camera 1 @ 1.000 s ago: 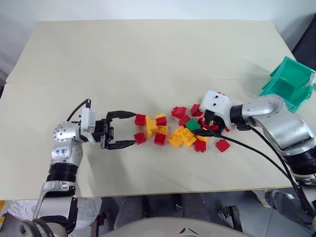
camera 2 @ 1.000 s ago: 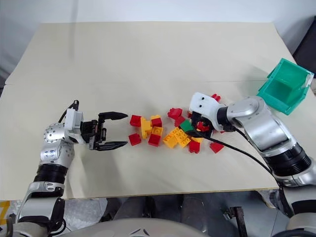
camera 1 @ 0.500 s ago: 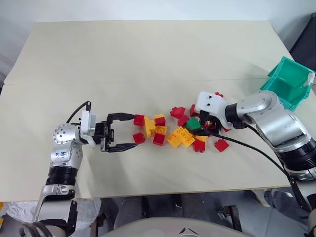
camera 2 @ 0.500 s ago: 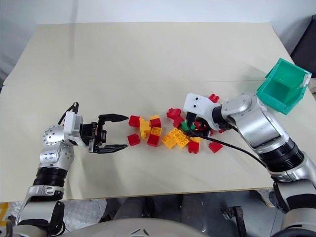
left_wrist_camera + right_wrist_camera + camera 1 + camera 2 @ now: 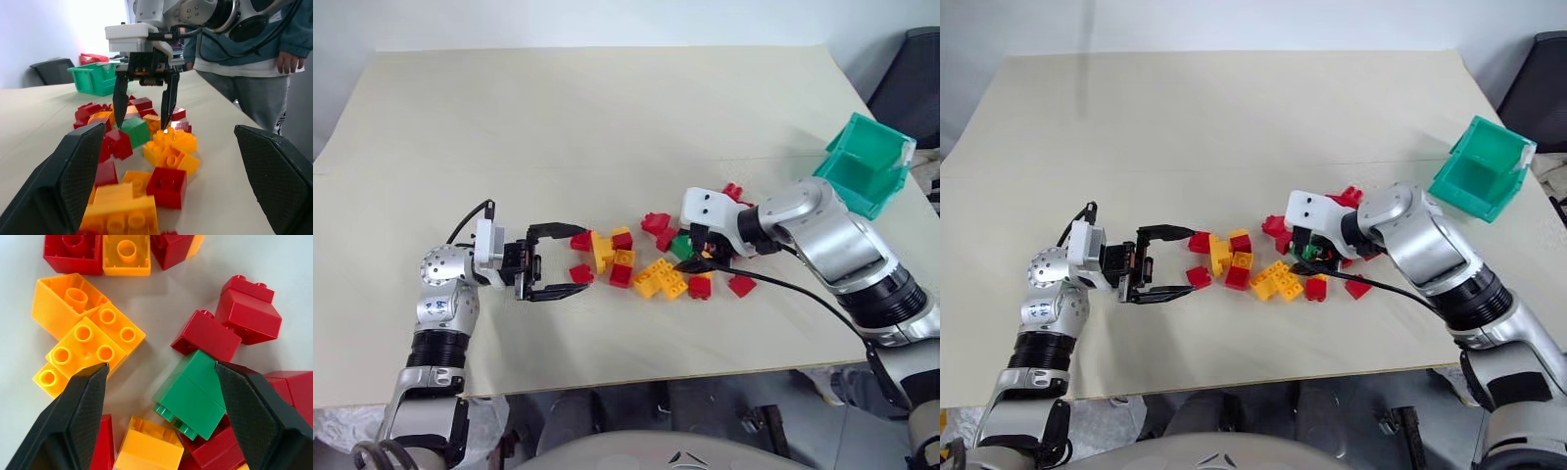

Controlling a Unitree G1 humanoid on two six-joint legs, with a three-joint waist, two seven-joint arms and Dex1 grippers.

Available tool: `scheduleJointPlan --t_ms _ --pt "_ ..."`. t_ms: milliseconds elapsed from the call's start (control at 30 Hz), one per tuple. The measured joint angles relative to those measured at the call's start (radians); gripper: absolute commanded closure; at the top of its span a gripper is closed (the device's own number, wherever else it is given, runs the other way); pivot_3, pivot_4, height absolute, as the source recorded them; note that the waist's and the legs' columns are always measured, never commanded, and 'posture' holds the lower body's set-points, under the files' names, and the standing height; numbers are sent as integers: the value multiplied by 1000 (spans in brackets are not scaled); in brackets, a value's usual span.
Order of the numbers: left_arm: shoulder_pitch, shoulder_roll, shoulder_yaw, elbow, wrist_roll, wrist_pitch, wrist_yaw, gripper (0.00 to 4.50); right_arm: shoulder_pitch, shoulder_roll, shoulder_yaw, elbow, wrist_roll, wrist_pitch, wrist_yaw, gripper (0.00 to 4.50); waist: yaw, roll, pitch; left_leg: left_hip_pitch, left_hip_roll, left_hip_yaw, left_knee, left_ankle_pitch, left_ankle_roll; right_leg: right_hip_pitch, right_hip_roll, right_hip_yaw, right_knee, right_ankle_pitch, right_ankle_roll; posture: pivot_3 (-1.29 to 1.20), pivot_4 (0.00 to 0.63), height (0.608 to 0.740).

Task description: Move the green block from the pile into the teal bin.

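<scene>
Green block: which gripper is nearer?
Right. The right gripper straddles the green block, fingers open around it; the left gripper sits open at the pile's far end.

Green block (image 5: 193, 394): lower end visible over red bricks at 5 o'clock. Right gripper (image 5: 703, 257) fingertips partly masked by its own white housing in head views. Person (image 5: 254, 58) cropped at top edge. Teal bin (image 5: 95, 78) partly screened by right arm.

You will find no legible text, number or brand in any view. The left arm's round silver joint cover (image 5: 434, 305) carries a small blue mark, too small to read. Bricks, bin and tabletop are unlabelled.
</scene>
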Motion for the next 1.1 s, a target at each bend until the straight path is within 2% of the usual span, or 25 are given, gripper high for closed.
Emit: scheduleJointPlan --t_ms 200,467,633,767,867,1000,1100 --pt "-2 1 2 -2 3 0 10 0 14 -27 -25 11 -43 34 -52 915 5 1 0 2 2 0 0 -1 -4 -1 -1 1 1 -1 -4 0 150 740" --pt "-3 2 7 0 7 0 13 0 37 -3 -61 19 -32 132 -88 915 21 3 0 -12 1 -2 0 -1 -3 -10 1 -5 0 -1 -4 0 150 740" --pt "-28 -1 9 28 13 0 12 0 49 76 -92 67 -24 134 -136 2054 6 3 0 -12 0 2 0 -1 -1 -10 5 -7 -1 0 -2 0 150 740" --pt "-42 -8 8 33 14 -1 10 0 57 92 -123 53 0 180 -168 2065 3 6 2 -11 1 2 0 0 -1 -11 4 -7 2 0 -2 0 150 740" --pt "-46 -10 7 36 17 0 12 0 97 67 -184 -29 60 244 -164 2065 10 10 4 -16 0 2 0 0 0 -17 3 -7 2 0 -2 0 150 740" --pt "-62 -28 -11 23 24 23 35 0 140 14 -371 -173 159 305 -165 2065 28 11 5 -22 -2 3 0 1 1 -22 4 -6 1 1 -1 0 150 740" --pt "-92 -40 -38 14 55 52 69 0 180 -31 -495 -228 197 285 -185 2065 40 11 5 -26 -3 2 1 1 2 -22 4 -8 -1 1 0 0 150 740"
